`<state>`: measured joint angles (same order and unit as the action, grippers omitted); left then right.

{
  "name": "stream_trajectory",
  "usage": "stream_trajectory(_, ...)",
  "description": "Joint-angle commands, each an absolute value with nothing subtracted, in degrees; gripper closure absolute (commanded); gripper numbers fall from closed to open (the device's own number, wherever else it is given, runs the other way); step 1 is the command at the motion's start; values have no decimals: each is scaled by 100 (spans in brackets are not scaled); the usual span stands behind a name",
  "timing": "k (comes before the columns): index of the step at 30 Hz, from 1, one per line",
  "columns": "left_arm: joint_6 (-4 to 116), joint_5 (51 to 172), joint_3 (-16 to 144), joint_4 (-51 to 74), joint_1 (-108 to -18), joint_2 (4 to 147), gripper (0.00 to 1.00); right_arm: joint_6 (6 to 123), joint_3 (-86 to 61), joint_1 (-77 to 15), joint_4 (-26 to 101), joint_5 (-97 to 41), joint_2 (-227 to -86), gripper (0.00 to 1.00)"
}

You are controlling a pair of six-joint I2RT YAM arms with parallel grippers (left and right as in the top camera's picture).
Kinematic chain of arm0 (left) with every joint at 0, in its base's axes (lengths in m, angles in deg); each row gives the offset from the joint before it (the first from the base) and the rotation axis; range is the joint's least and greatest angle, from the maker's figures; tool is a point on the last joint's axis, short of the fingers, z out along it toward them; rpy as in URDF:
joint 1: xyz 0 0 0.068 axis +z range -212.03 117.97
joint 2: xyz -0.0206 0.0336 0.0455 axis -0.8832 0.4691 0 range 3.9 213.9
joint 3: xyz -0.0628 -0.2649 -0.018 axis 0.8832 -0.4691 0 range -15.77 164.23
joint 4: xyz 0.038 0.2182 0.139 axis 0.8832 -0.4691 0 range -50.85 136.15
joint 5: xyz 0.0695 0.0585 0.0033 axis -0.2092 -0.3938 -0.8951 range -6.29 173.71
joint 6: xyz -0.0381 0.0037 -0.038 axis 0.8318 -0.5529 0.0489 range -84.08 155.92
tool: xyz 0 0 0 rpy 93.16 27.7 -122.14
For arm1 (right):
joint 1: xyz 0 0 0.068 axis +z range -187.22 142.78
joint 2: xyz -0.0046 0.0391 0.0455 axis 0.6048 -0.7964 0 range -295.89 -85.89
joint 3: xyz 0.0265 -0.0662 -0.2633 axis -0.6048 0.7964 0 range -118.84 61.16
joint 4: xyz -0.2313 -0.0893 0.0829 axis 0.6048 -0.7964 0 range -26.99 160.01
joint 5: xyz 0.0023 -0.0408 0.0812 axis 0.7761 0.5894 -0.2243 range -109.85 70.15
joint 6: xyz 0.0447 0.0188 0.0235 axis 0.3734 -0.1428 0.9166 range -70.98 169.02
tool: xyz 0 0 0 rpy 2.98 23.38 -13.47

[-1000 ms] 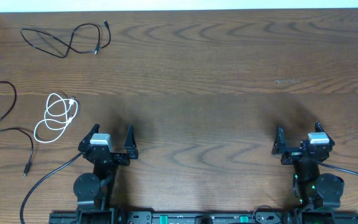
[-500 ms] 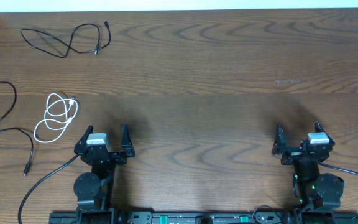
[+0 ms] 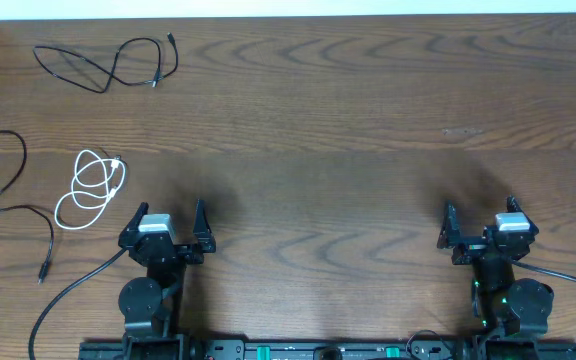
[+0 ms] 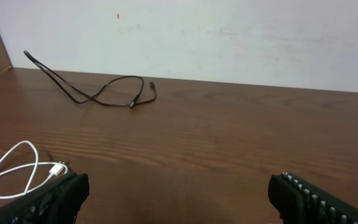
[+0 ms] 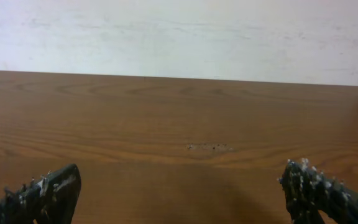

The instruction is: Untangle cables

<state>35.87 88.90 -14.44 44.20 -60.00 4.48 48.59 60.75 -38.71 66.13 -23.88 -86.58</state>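
Three cables lie apart on the left part of the wooden table. One black cable [image 3: 108, 62] curls at the far left corner and also shows in the left wrist view [image 4: 98, 93]. A second black cable [image 3: 13, 205] runs along the left edge. The white cable [image 3: 90, 188] lies in loose loops between them, just left of my left gripper [image 3: 171, 210]; it appears at the lower left of the left wrist view [image 4: 17, 171]. My left gripper [image 4: 179, 199] is open and empty. My right gripper [image 3: 480, 208], near the front right, is open with only bare wood between its fingers [image 5: 179, 196].
A pale wall stands behind the table's far edge. A small scuff [image 3: 463, 130] marks the wood at the right. Thick black arm cables [image 3: 68, 295] curve from the grippers out to the sides and down to the front edge.
My left gripper shifted slightly to the left, towards the white cable, then stayed still. The right arm and the cables have not moved.
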Motion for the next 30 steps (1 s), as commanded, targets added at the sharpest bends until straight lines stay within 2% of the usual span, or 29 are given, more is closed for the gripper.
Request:
stream_trajectory(1,3486,8905,-1556,4216,-6029,398,2,4938,6082,-3900,6587,-2342,-8621,1)
stream_trajectory(30,3489,8964,-1554,4238,-6029,413,2,4938,6082,-3900,6587,-2342,-8621,1)
